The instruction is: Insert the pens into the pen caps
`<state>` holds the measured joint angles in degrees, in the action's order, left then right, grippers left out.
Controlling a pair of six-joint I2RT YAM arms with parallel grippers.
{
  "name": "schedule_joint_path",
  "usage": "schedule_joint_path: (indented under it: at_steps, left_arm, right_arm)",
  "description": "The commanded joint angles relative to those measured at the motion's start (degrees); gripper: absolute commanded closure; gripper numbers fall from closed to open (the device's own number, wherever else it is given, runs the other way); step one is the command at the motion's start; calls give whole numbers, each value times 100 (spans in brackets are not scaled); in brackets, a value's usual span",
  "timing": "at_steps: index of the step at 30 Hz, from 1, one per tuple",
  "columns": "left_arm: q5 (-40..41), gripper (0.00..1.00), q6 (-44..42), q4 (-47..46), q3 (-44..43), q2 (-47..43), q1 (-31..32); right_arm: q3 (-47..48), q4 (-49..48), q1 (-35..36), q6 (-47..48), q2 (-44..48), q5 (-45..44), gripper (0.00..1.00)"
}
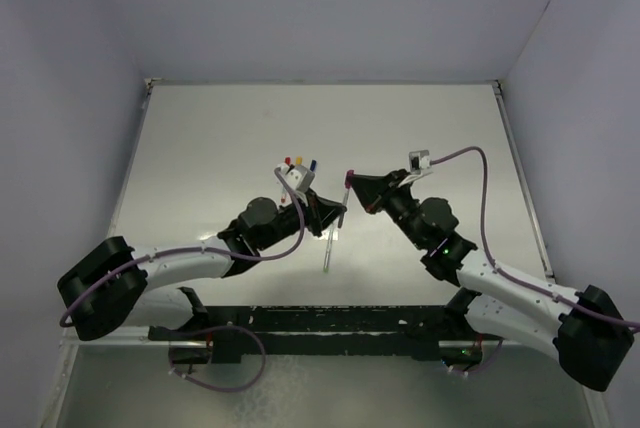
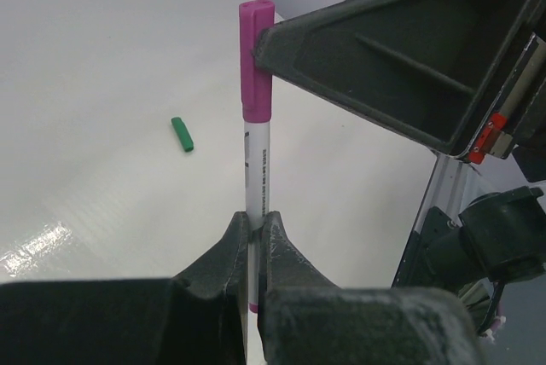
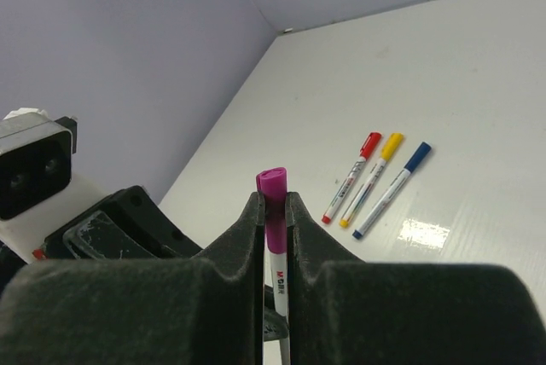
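A pen with a white barrel (image 2: 257,165) and a purple-magenta cap (image 2: 256,58) on its top end stands between my two grippers. My left gripper (image 2: 256,222) is shut on the barrel. My right gripper (image 3: 273,200) is shut on the magenta cap (image 3: 273,184); its fingers (image 2: 367,66) show in the left wrist view. In the top view the two grippers, left (image 1: 342,214) and right (image 1: 349,184), meet at mid-table. Red (image 3: 351,176), yellow (image 3: 372,177) and blue (image 3: 394,177) capped pens lie side by side. A green cap (image 2: 182,135) lies loose. A bare grey pen (image 1: 328,251) lies near the left gripper.
The three capped pens (image 1: 299,162) lie just behind the left wrist camera (image 1: 296,180) in the top view. The table's raised edges (image 1: 320,82) and purple walls close in the back and sides. A black rail (image 1: 330,323) runs along the near edge by the arm bases.
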<state>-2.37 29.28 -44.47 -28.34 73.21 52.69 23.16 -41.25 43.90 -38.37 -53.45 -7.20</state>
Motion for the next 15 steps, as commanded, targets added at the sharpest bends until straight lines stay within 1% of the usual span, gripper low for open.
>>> schedule_joint_path:
  at_steps: [1, 7, 10, 14, 15]
  left_arm:
    - [551, 100, -128, -1607, -742, -243, -228]
    - [651, 100, -250, -1371, -675, -430, -252]
    - [633, 100, -269, -1139, -648, -460, -252]
    - [692, 100, -286, -234, -613, -466, -250]
    - [758, 100, -279, 69, -619, -459, -254]
  right_arm:
    - [-87, 1284, 489, 88, -430, 544, 100]
    - [-71, 1213, 611, 71, -537, 321, 100]
    - [58, 1342, 611, 70, -461, 8, 100]
    - [521, 1946, 611, 160, -202, -554, 100]
    - [667, 2102, 611, 254, -95, -655, 97]
